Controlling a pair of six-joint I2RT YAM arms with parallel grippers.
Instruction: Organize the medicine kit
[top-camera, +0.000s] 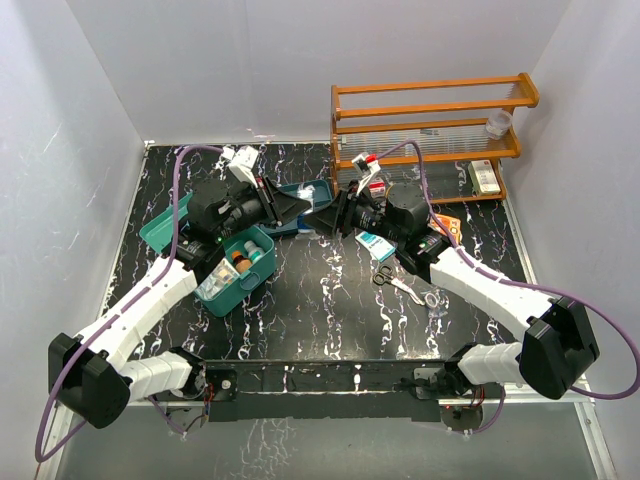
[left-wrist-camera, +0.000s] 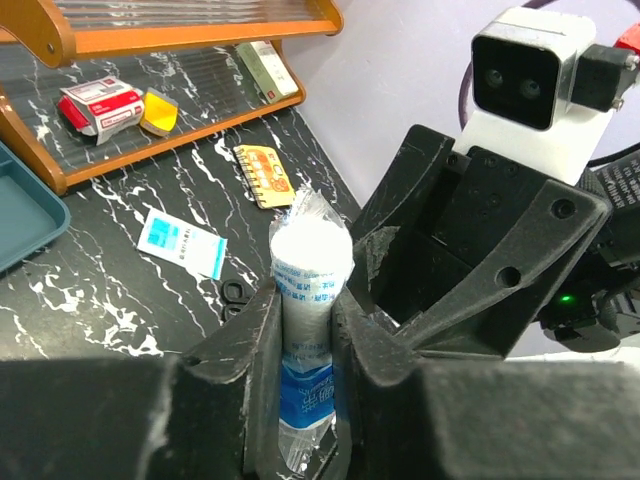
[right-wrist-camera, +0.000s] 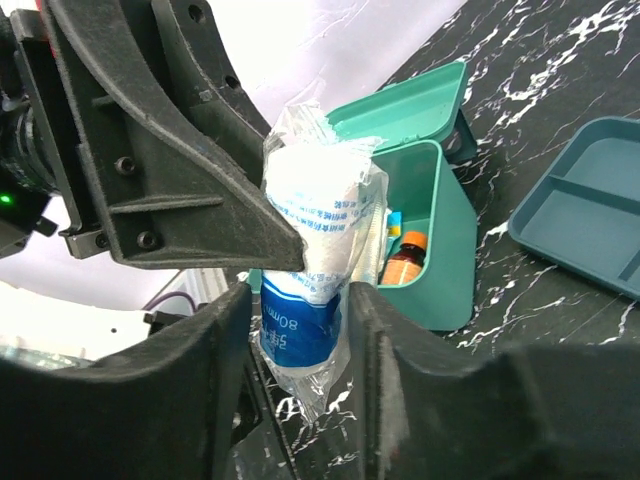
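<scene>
Only the left end effector clenches gauze roll (left-wrist-camera: 312, 245) (right wrist, not left, shows medicine kit (right-wrist-camera: 445, 250)).

A wrapped roll (left-wrist-camera: 310, 250) is held at frame centre between the left end effector (left-wrist-camera: 305, 300) and the right end effector (right-wrist-camera: 298, 300). On the desk (top-camera: 320, 320), the medicine kit (top-camera: 235, 275) is set at left centre, a rack (top-camera: 430, 130) at upper right, and scissors (top-camera: 400, 285) right of centre.
</scene>
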